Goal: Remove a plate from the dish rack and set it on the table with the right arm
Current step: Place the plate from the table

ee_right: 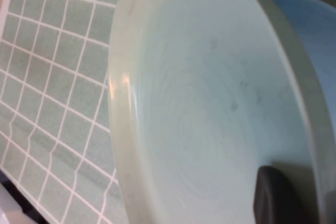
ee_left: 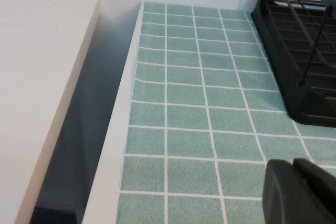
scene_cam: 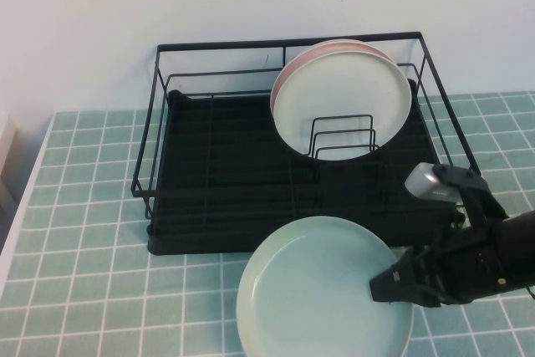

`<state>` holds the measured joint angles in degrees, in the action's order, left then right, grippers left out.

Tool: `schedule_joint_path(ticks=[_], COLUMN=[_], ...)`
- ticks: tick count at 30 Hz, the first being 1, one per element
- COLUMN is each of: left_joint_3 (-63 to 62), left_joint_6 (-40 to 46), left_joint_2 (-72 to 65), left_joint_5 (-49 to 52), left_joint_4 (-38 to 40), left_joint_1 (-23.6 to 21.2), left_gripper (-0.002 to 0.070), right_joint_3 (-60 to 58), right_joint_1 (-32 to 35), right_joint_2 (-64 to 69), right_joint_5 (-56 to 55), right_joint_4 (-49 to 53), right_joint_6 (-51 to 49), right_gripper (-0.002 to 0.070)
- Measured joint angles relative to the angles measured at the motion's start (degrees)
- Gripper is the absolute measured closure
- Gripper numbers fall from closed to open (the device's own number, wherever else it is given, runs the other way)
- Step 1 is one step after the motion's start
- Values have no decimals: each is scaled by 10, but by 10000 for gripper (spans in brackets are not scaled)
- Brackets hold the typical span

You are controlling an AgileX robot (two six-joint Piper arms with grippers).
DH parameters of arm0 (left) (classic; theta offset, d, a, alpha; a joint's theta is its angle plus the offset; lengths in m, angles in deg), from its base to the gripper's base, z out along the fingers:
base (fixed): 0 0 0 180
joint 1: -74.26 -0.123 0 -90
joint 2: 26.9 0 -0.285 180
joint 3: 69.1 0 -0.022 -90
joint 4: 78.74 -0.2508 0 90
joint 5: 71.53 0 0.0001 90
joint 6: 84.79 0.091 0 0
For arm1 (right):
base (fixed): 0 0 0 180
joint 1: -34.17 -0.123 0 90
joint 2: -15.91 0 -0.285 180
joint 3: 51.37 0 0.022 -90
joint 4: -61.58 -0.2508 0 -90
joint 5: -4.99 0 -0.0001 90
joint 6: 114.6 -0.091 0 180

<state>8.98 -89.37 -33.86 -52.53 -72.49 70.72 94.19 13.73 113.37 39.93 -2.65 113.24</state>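
The pale mint-green plate (scene_cam: 313, 290) hangs roughly level over the tiled table (scene_cam: 92, 206), just in front of the black dish rack (scene_cam: 217, 181); its far rim overlaps the rack's front edge. My right gripper (scene_cam: 391, 280) is shut on the plate's right rim. In the right wrist view the plate (ee_right: 210, 93) fills the picture, with one black finger (ee_right: 278, 198) pressed on its inner face. My left gripper (ee_left: 302, 192) hangs well above the table's left part, fingers together and empty; it is outside the high view.
A cream-white plate (scene_cam: 343, 94) stands upright against wire dividers at the rack's back right, with a pink plate (scene_cam: 288, 68) behind it. A light blue surface (ee_right: 315, 35) shows past the plate's rim. The table's left edge (ee_left: 113, 145) borders a gap.
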Motion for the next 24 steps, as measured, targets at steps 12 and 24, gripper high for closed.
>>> schedule_joint_path(ticks=[12, 24], left_joint_3=[0, 0], left_joint_6=[0, 0], left_joint_2=[0, 0], left_joint_5=[0, 0], left_joint_4=[0, 0], left_joint_1=[0, 0], left_gripper=[678, 678], right_joint_3=[0, 0], right_joint_1=[0, 0], right_joint_2=[2, 2], right_joint_5=[-11, -11], right_joint_4=[-3, -4], right_joint_6=[48, 94], right_gripper=[525, 293])
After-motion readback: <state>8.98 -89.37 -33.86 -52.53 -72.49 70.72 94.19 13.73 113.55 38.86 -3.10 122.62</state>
